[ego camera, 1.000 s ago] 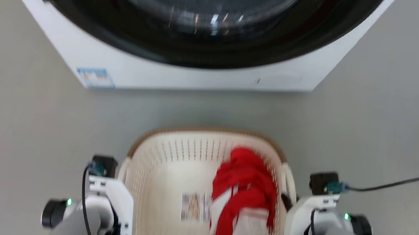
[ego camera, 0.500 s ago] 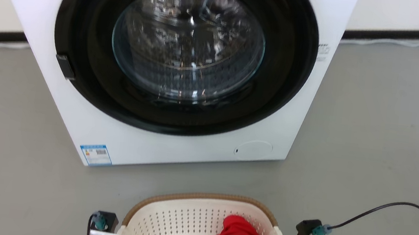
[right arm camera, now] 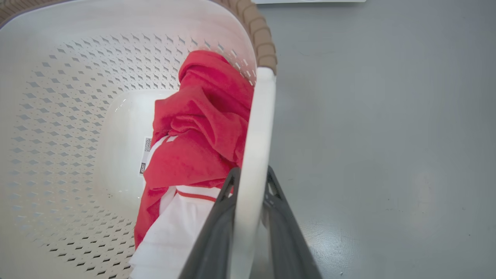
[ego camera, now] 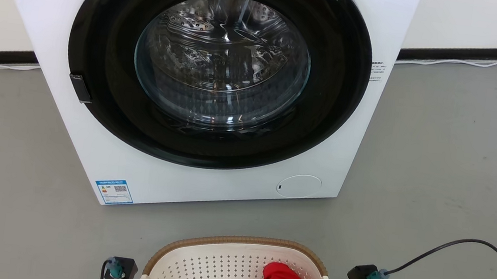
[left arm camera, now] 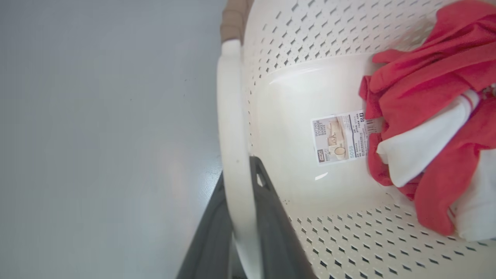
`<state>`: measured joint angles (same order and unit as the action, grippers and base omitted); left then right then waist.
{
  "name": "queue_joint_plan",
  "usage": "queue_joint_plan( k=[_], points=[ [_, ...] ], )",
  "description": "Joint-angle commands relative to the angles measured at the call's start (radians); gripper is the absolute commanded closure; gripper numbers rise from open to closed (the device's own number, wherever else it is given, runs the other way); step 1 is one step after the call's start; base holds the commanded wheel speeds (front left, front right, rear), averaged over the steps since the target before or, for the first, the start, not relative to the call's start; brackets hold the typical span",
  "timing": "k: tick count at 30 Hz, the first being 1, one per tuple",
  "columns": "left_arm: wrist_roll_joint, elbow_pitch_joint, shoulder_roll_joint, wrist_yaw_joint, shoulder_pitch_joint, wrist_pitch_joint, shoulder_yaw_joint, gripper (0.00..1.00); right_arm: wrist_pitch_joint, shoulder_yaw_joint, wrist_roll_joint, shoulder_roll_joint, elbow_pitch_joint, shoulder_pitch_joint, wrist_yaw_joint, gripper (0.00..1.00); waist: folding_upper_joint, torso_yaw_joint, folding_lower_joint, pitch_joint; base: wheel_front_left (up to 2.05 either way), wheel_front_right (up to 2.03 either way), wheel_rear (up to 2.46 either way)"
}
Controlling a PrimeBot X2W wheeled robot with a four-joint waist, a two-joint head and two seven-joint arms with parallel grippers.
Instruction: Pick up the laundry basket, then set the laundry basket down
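Laundry basket (ego camera: 215, 267), held by both side handles, on or just above the floor (ego camera: 438, 156) before the washing machine (ego camera: 205, 186).
Over the last second the head camera has swung up, so the basket now sits at that view's bottom edge. Judged: the lift is beginning, floor clearance unclear. Wrist views add the left tool (left arm camera: 238, 174) clamped on the left handle (left arm camera: 232, 116), the right tool (right arm camera: 251, 172) on the right handle (right arm camera: 257, 116), and the label (left arm camera: 341, 135) beside a red-and-white garment (left arm camera: 426, 116).
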<state>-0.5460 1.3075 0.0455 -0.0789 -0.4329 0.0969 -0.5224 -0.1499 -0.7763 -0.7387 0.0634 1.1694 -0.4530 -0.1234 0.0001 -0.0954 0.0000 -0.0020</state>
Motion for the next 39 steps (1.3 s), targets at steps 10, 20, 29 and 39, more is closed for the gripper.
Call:
queue_joint_plan(
  k=[10, 20, 29, 39],
  points=[
    [-0.008, -0.017, 0.008, -0.005, -0.033, -0.011, 0.007, 1.00, 0.005, -0.054, -0.047, -0.013, -0.022, -0.034, -0.007, 1.00, -0.0001, -0.003, 0.0000, 0.002, 0.00, 0.00, 0.00],
    [-0.016, -0.017, 0.010, -0.005, -0.033, -0.016, -0.001, 1.00, 0.010, -0.084, -0.082, -0.013, -0.013, -0.047, -0.007, 1.00, -0.0001, -0.012, 0.0000, 0.001, 0.00, 0.00, 0.00],
    [-0.023, -0.017, 0.010, -0.003, -0.036, -0.015, -0.009, 1.00, 0.020, -0.105, -0.107, -0.013, 0.001, -0.061, -0.007, 1.00, -0.0001, -0.019, 0.0000, 0.002, 0.00, 0.00, 0.00],
    [-0.028, -0.017, 0.012, -0.001, -0.040, -0.014, -0.017, 1.00, 0.028, -0.123, -0.131, -0.013, 0.010, -0.071, -0.007, 1.00, -0.0001, -0.023, 0.0000, 0.003, 0.00, 0.00, 0.00]
  ],
)
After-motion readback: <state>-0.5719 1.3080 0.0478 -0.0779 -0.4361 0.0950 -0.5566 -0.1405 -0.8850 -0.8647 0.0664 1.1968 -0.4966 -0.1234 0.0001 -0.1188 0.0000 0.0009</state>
